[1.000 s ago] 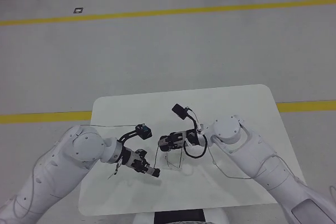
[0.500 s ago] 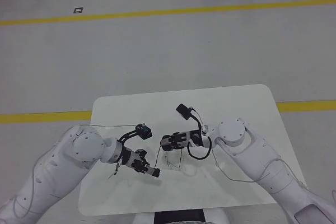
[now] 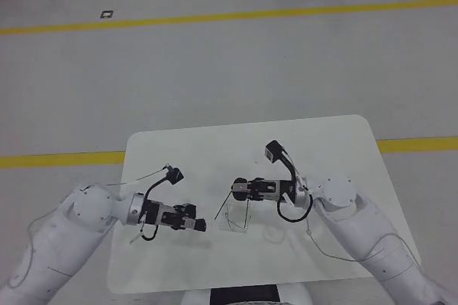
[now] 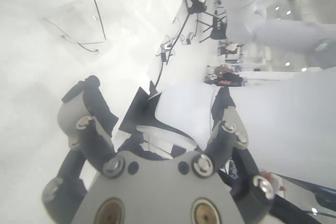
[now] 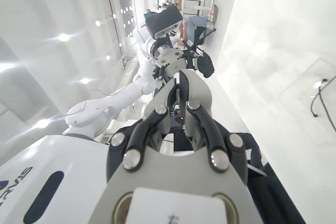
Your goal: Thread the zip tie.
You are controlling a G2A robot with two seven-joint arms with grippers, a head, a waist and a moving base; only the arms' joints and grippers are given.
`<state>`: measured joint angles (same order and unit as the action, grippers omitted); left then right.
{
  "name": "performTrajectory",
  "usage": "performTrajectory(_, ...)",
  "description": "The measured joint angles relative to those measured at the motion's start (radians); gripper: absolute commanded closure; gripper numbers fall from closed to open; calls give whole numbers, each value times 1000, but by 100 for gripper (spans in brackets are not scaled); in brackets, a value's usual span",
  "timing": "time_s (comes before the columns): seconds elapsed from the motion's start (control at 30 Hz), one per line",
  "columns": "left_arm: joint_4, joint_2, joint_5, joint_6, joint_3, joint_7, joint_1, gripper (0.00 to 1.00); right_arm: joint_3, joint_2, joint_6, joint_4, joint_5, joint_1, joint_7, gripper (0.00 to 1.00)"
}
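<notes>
Top view: both arms are angled in toward the middle of the white table (image 3: 328, 145), with the grippers pointing roughly at each other. The left gripper (image 3: 198, 226) and the right gripper (image 3: 235, 187) are near each other but not touching. A small clear tray (image 3: 233, 215) sits between them on the tabletop. It's just past the left gripper's fingertips and right beside the right gripper's tips, on the side nearer the robot.

The left wrist view makes it obvious that the left gripper (image 4: 156, 88) is released. Its two fingers are spread wide with nothing between them. The tray (image 4: 71, 5) lies out ahead of those fingers and off to one side. A black zip tie (image 4: 97, 11) lies in the tray, with a couple more thin ties next to it. None of them touch the gripper.

In the right wrist view, the right gripper (image 5: 179, 75) is clenched, with the fingers squeezed almost together. I honestly can't tell if anything is pinched in there. The tray (image 5: 296, 88) is off to the side of its fingertips, with a curved black zip tie (image 5: 312, 105) lying in it, clear of the fingers.
</notes>
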<state>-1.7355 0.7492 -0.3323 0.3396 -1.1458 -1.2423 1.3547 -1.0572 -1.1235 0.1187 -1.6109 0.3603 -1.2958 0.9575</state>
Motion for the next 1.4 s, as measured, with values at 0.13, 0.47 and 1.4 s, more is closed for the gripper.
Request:
performTrajectory(0.13,13,8,-54,0,-26,-17,20,0,-3,-1,24,12,22,-3,-3,100)
performTrajectory(0.47,15,8,-54,-1,-25,-15,21,0,-1,-2,43,3,27,-21,-28,100)
performTrajectory(1.4,164,114,-324,0,43,161,34,0,-46,-45,221,26,57,-188,-214,100)
